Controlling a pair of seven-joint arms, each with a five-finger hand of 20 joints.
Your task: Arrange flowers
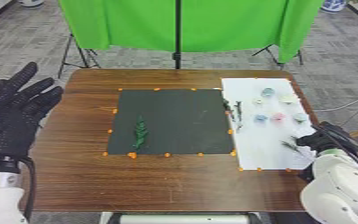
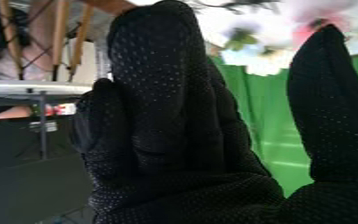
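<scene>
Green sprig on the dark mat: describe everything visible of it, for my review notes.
The green sprig is a slender, leafy piece, deep green, with uneven edges and a narrow tip; real or artificial, I cannot tell. It lies on the dark mat, in its left half, lengthwise with its tip toward the far edge and its base close to the near edge. Only the mat touches it; both hands are away from it.

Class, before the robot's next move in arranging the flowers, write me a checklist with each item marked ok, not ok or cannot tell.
1. Right hand empty, fingers straight: ok.
2. Left hand away from the dark mat: ok.
3. Green leaf lying on the mat: ok.
4. Pink flower on the mat: not ok, it lies on the white sheet.
5. Right hand touching the sprig beside it: cannot tell.
</scene>
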